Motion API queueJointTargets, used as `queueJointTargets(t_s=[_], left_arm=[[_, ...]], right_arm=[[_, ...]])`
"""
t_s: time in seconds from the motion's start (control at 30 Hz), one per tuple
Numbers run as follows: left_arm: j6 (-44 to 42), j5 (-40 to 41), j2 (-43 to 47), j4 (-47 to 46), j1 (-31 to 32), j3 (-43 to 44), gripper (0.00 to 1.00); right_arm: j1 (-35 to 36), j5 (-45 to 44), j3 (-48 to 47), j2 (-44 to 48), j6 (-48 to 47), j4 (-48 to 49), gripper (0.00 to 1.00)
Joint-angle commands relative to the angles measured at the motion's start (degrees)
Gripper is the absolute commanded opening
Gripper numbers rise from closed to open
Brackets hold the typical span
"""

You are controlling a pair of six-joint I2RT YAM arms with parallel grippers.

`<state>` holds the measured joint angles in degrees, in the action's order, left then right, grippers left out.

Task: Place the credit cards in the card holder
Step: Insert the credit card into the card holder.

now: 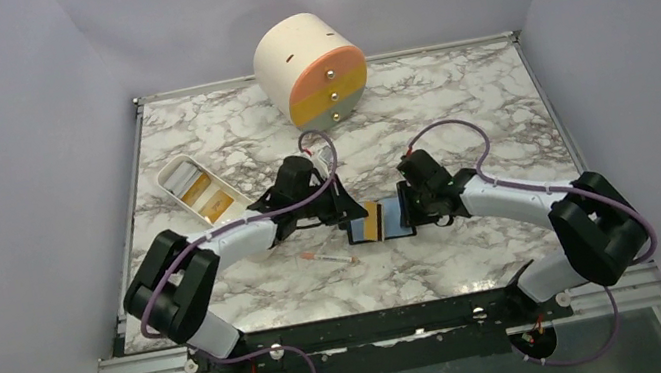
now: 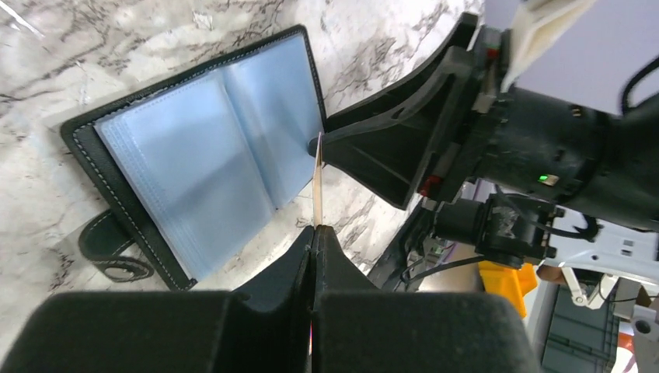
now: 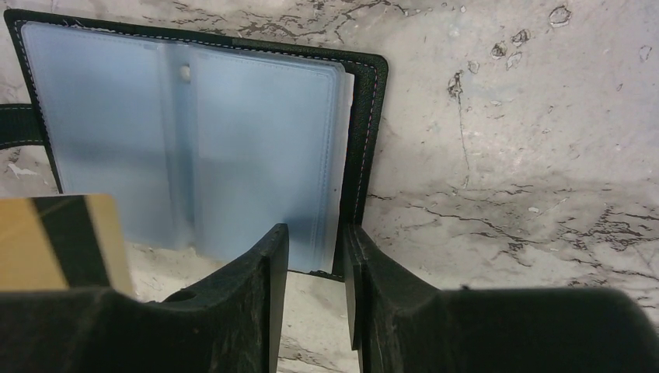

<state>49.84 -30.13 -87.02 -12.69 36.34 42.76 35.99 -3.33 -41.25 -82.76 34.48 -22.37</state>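
Left gripper [image 2: 315,231] clamps the orange-yellow card [image 2: 317,185], seen only edge-on; right gripper [image 3: 315,237], narrow, straddles the card holder [image 3: 256,132] edge, grip unclear.

The card holder [image 2: 210,148] is showing a black cover that is looking like leather, matt, with pale stitching along its rim. Its inner sleeves are looking like thin clear plastic with a bluish tint, smooth and slightly shining. The credit card [image 3: 58,241] is appearing as smooth orange-yellow plastic with a dark stripe. The fingers [image 3: 256,295] of the right gripper [image 3: 315,233] are looking like matt black plastic, a little rough. The table [image 1: 453,95] is giving a smooth white-and-grey marble look. The tray [image 1: 168,178] is seeming to be glossy white plastic.
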Motion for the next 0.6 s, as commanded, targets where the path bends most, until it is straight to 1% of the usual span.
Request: queueJointTargets(t_s=[0.0,0.17,0.47,0.57], left_arm=[[-0.33,1.9,-4.5,-3.06,1.73,2.07,0.0],[-0.45,2.5,-7.98,-3.13,1.98,2.23,0.0],[-0.67,3.96,-10.05,-2.48,1.98,3.51,0.0],[-0.46,4.79,-12.29,-2.3,1.98,3.73,0.0]], right_arm=[[0.05,1.58,1.42,1.0,0.75,1.78,0.32],[0.05,1.53,2.22,1.52,0.59,2.16,0.32],[0.04,2.02,2.87,2.01,0.59,2.71,0.32],[0.05,2.01,3.26,1.84,0.61,3.09,0.32]])
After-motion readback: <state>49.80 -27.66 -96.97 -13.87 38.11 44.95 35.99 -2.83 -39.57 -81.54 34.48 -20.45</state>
